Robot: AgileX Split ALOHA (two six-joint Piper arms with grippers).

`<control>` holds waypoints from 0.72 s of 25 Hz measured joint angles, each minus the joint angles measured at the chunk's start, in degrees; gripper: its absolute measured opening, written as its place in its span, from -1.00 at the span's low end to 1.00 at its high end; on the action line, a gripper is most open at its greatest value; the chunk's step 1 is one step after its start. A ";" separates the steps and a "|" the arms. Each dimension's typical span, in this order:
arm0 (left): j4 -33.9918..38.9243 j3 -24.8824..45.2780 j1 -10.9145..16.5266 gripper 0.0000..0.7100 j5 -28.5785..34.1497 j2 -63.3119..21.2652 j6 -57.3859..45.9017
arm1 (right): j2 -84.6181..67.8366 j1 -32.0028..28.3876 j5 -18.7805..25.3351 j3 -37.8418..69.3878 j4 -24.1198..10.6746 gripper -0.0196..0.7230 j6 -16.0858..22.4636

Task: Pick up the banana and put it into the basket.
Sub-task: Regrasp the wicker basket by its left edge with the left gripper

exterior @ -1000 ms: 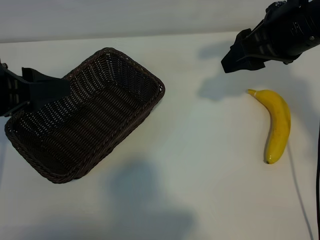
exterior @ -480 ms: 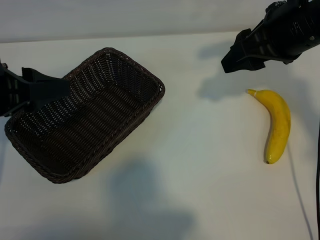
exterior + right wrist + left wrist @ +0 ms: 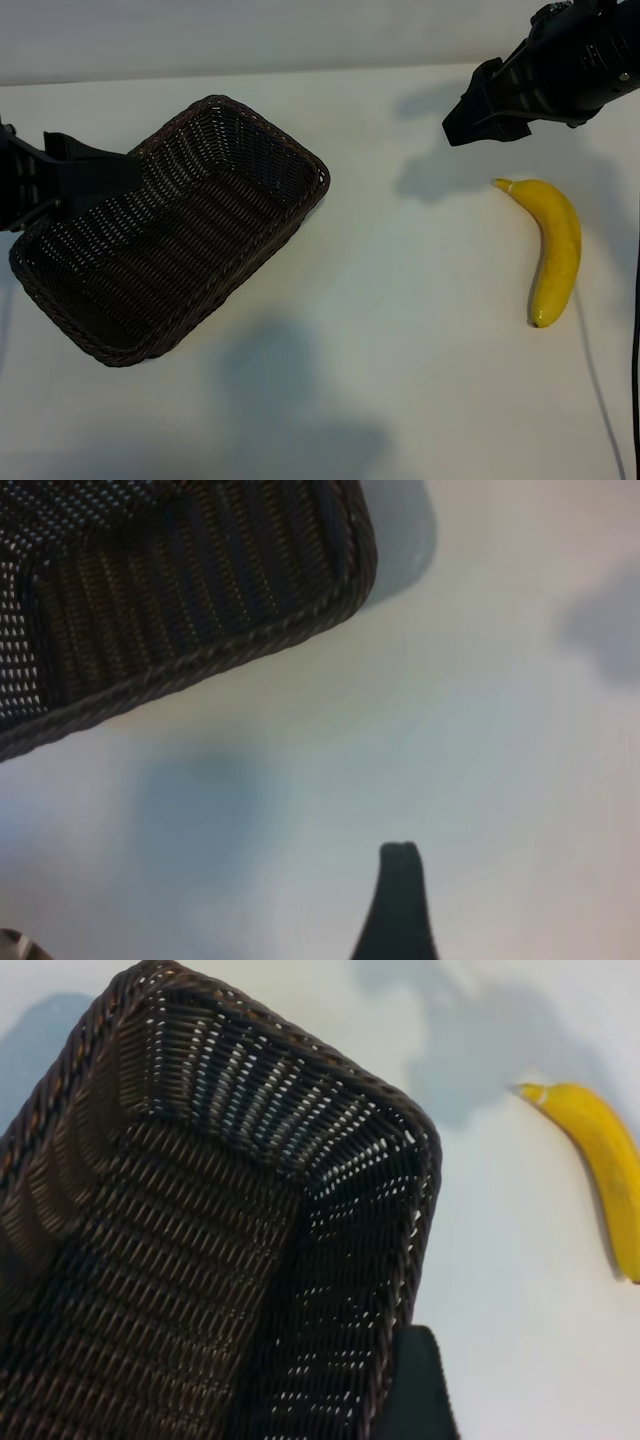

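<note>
The yellow banana [image 3: 556, 250] lies on the white table at the right, stem tip toward the back; the left wrist view shows the banana [image 3: 600, 1145] beyond the basket. The dark brown wicker basket [image 3: 318, 186] sits empty at the left, turned at an angle. My right gripper [image 3: 470, 105] hovers open above the table behind the banana's stem end, apart from it; one of its fingers [image 3: 400, 900] shows over bare table, with the basket [image 3: 200, 590] farther off. My left gripper [image 3: 100, 170] hangs open over the basket's left rim [image 3: 425, 1160], holding nothing.
A thin cable [image 3: 592, 375] runs along the table's right side, close to the banana's lower end. The table's far edge crosses the top of the exterior view. Bare white tabletop [image 3: 420, 300] lies between basket and banana.
</note>
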 joint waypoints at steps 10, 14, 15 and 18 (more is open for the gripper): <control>18.28 0.00 0.00 0.58 -1.22 -0.83 -25.30 | 0.00 0.00 -0.06 0.00 -0.05 0.65 -0.98; 32.34 2.32 0.00 0.58 -2.47 -3.20 -42.86 | 0.00 0.00 -0.13 0.00 -0.05 0.65 -1.14; 35.61 3.82 0.00 0.58 -3.09 -3.62 -47.31 | 0.00 0.00 -0.13 0.00 -0.05 0.65 -1.14; 42.37 9.35 0.00 0.58 -6.46 -4.01 -58.27 | 0.00 0.00 -0.13 0.00 -0.05 0.65 -1.14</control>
